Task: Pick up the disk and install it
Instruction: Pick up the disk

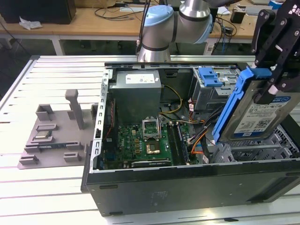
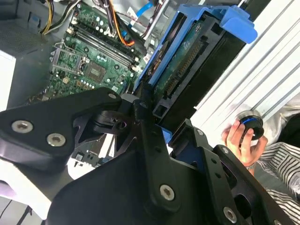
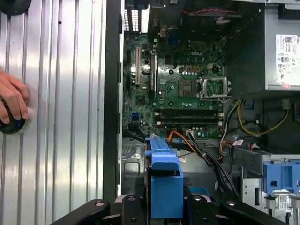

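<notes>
On the slotted metal table (image 1: 47,187), a grey moulded fixture (image 1: 51,136) lies at the exterior view's left, just beside an open computer case (image 1: 187,187) whose power-supply box (image 1: 138,86) and green motherboard (image 1: 140,140) are exposed. At the exterior view's right, the black gripper (image 1: 273,88) is clamped on the disk (image 1: 258,117), which is tilted on edge in its blue bracket above the case's drive cage (image 1: 243,152).

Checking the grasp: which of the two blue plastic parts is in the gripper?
The blue bracket framing the disk, held tilted above the open case by the gripper; the small blue latch plate sits apart on the drive cage.
</notes>
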`<state>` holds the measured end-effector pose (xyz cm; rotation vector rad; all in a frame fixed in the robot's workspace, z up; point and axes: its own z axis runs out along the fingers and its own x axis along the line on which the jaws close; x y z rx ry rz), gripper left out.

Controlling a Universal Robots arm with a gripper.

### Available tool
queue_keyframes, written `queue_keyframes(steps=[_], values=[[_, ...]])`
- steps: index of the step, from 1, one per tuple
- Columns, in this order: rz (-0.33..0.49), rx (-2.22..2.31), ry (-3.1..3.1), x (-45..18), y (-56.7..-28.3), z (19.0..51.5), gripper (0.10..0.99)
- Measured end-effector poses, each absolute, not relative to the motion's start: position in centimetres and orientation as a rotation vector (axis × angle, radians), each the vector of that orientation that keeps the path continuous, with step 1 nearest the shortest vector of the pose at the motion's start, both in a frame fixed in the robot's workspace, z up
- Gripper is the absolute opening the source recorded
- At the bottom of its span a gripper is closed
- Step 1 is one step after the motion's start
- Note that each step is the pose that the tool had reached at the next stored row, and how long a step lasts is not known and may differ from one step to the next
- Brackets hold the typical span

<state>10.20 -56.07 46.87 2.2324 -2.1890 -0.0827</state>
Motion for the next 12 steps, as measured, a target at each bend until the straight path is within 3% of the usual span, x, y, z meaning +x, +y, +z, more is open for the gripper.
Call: queue_keyframes(steps=[12], values=[[-0.082, 2.231, -2.188, 12.8, -55.5, 46.0, 0.369]])
